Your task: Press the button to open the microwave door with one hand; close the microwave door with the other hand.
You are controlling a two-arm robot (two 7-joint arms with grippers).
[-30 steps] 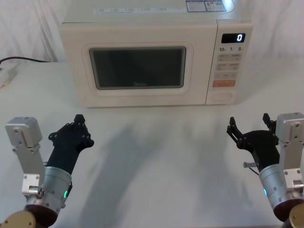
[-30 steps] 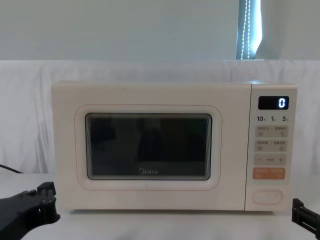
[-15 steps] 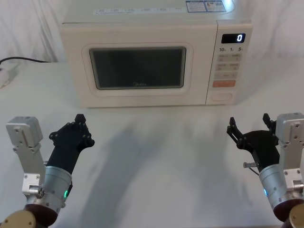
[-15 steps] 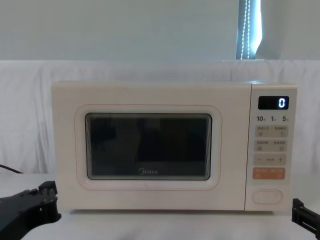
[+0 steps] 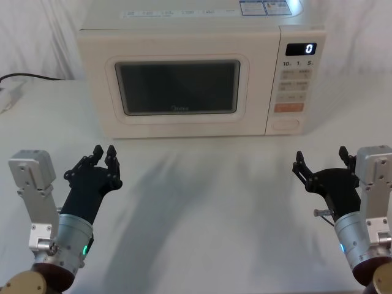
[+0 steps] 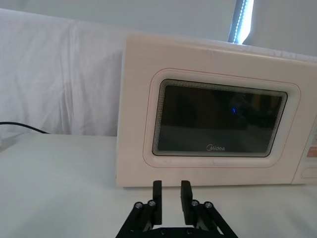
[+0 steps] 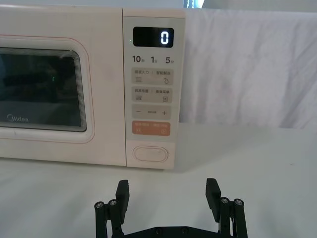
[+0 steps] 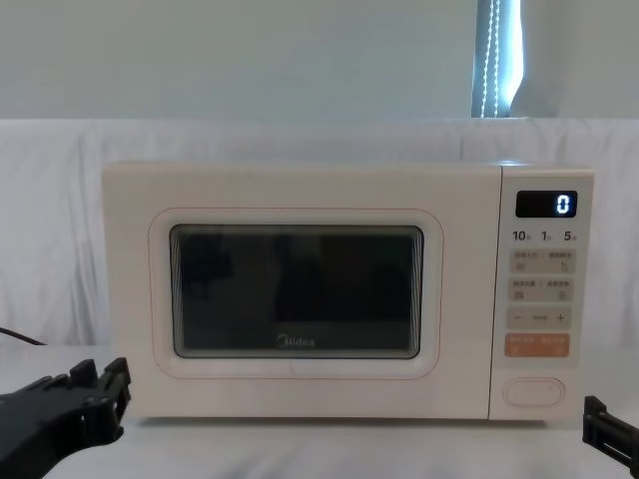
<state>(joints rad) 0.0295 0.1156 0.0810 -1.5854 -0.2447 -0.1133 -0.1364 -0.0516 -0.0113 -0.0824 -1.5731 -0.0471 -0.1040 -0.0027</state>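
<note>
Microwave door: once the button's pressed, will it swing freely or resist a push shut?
The microwave door looks rigid, wide and flush shut; likely swings stiffly on its left side. The button probably needs firm pressure; the boxy oven seems unlikely to slide.

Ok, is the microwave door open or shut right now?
Shut. The microwave door sits flush with the control panel, no gap at its edge. The button is untouched; both tools hang back.
</note>
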